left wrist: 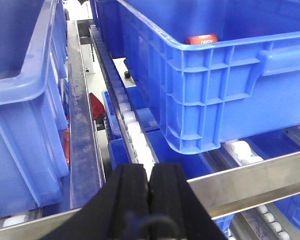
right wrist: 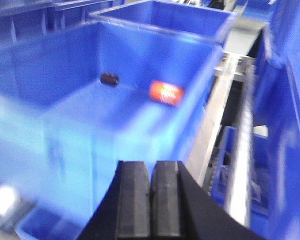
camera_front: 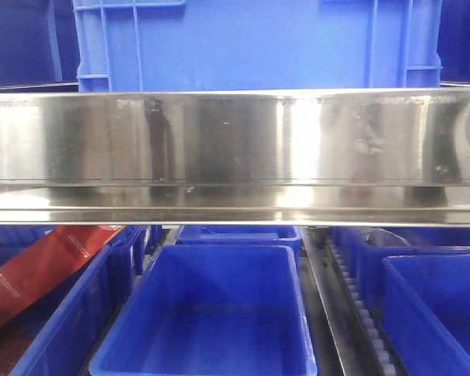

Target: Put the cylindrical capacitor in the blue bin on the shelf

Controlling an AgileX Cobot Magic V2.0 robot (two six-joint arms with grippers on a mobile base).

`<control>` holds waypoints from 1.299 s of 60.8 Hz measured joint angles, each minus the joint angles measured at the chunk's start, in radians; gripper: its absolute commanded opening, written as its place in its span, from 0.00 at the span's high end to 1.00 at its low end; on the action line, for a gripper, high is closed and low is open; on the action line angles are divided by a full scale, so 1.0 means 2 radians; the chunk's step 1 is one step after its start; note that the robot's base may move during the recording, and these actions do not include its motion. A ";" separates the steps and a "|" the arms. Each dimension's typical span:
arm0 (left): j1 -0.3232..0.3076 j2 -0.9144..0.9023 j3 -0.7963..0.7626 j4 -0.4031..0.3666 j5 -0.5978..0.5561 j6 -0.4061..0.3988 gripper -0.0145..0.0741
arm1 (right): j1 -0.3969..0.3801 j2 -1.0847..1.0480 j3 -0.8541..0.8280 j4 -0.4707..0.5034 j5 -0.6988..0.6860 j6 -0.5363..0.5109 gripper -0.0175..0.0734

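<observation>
Spanning the whole front view, the shelf (camera_front: 235, 149) is seen as a broad, scuffed, reflective steel rail, with a large blue crate (camera_front: 258, 43) resting on the level above it and several blue bins below. A central lower bin (camera_front: 211, 313) lies open beneath the rail, flanked by a red package (camera_front: 43, 270) on the left and a white roller track (camera_front: 360, 305) on the right.

From the left wrist view, a big ribbed crate (left wrist: 215, 85) is seen sitting on the rollers, a red item (left wrist: 201, 39) showing over its near wall; another blue crate (left wrist: 25, 100) stands beside it, a steel rail between them. The left end effector (left wrist: 150, 192) is pressed together, nothing between its pads.

In the blurred right wrist view, the blue bin (right wrist: 90, 100) is shown with the cylindrical capacitor (right wrist: 109, 78) lying on its side on the floor near the back wall, well apart from a red-orange labelled object (right wrist: 166, 92). The right end effector (right wrist: 150, 200) is likewise pressed together and holds nothing, just outside the bin's near wall.
</observation>
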 measured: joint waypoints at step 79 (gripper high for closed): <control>0.027 -0.042 0.041 0.023 -0.044 0.000 0.96 | 0.000 -0.173 0.172 0.000 -0.082 0.000 0.99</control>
